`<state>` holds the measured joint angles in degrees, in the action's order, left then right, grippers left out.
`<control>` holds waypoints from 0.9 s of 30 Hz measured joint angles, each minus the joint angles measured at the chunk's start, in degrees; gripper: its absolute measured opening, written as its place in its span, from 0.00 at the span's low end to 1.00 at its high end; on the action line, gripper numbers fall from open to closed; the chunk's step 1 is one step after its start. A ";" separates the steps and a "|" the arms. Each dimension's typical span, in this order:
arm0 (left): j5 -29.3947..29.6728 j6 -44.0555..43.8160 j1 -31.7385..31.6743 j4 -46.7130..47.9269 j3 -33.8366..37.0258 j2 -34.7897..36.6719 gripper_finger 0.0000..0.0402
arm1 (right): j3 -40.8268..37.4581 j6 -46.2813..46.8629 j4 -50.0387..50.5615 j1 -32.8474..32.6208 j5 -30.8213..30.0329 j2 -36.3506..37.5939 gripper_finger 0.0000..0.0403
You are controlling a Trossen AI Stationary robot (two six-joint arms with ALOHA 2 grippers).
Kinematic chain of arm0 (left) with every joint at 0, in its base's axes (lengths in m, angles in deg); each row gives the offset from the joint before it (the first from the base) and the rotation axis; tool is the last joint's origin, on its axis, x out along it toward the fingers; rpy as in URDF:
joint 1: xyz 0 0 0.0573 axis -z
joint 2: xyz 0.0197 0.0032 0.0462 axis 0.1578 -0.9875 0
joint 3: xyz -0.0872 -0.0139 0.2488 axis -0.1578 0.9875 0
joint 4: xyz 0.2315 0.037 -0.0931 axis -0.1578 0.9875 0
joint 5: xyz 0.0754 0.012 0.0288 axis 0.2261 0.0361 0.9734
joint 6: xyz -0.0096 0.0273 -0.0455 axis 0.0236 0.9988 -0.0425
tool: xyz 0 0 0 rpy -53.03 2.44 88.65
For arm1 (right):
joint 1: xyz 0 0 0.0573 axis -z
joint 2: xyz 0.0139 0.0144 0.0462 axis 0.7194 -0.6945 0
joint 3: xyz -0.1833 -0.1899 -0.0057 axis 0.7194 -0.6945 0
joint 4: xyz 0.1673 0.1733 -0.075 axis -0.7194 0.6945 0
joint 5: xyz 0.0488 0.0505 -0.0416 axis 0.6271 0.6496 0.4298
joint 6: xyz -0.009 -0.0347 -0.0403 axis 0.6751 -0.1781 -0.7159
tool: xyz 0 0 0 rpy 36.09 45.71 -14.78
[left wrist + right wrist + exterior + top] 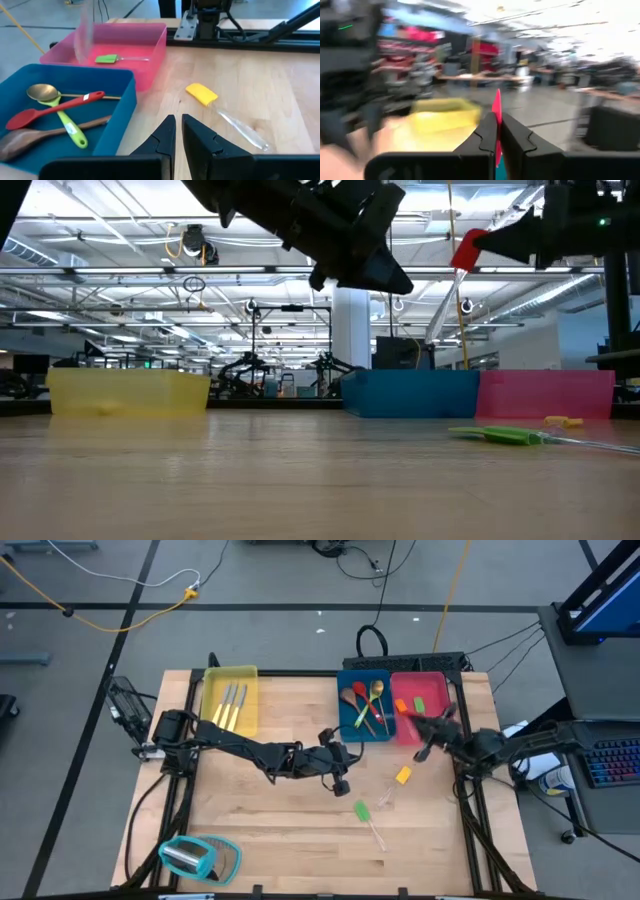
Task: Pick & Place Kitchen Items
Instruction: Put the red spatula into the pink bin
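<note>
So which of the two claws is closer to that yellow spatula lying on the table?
The right gripper, raised just beside the yellow spatula, toward the pink tray. The left gripper sits farther off, on the spatula's other side, near mid-table.

Three trays: one yellow tray (229,698); one blue tray (364,703); one pink tray (419,705); three pieces of silver cutlery (232,706) in the yellow; about four spoons (366,700) in the blue; two spatulas (410,704) in the pink; two spatulas (368,819) on the table; two arms.
</note>
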<state>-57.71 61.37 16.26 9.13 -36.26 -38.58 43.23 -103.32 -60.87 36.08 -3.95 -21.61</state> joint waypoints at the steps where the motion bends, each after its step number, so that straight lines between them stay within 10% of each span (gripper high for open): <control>1: 0.00 0.01 0.00 0.33 0.00 0.00 0.09 | 0.76 -3.06 1.18 0.00 -2.58 0.89 0.01; 10: 0.00 0.00 0.00 1.03 0.02 0.00 0.09 | 4.53 -26.02 15.65 0.14 -18.67 1.93 0.01; 27: -0.51 -2.04 -0.04 -1.03 0.04 -0.02 0.09 | 2.02 -2.64 23.83 6.09 -12.35 -3.48 0.01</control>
<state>-58.22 59.33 16.21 8.10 -36.22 -38.61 45.25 -105.96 -37.04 42.17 -16.30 -25.09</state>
